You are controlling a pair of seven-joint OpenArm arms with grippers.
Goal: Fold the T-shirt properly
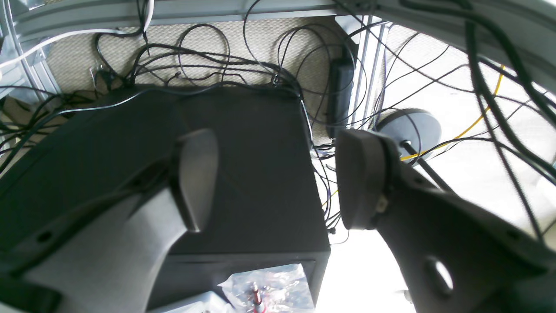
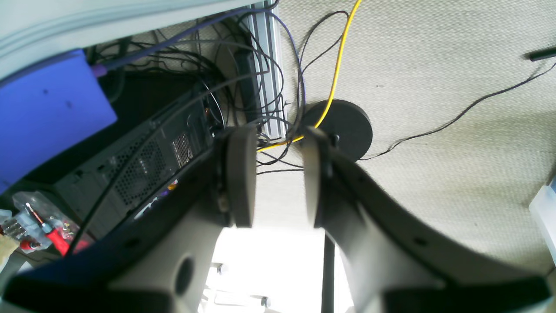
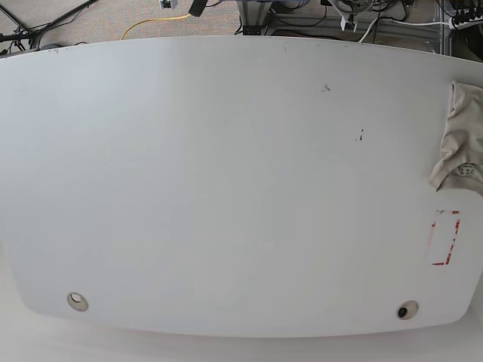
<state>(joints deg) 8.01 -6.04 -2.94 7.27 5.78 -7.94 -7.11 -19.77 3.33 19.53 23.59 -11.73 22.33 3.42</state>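
The beige T-shirt (image 3: 459,136) lies bunched at the far right edge of the white table (image 3: 226,181), partly cut off by the frame; a small printed label shows at its lower end. Neither gripper shows in the base view. In the left wrist view my left gripper (image 1: 278,180) is wide open and empty, above a black computer case under the table. In the right wrist view my right gripper (image 2: 276,174) is partly shut and empty, above the carpet floor. The T-shirt shows in neither wrist view.
A red marked rectangle (image 3: 444,237) is on the table near the shirt, and two round holes (image 3: 76,301) sit near the front edge. Below are a black computer case (image 1: 260,152), tangled cables (image 1: 208,61), a round black base (image 2: 343,121), a yellow cable (image 2: 339,56) and a blue box (image 2: 47,104).
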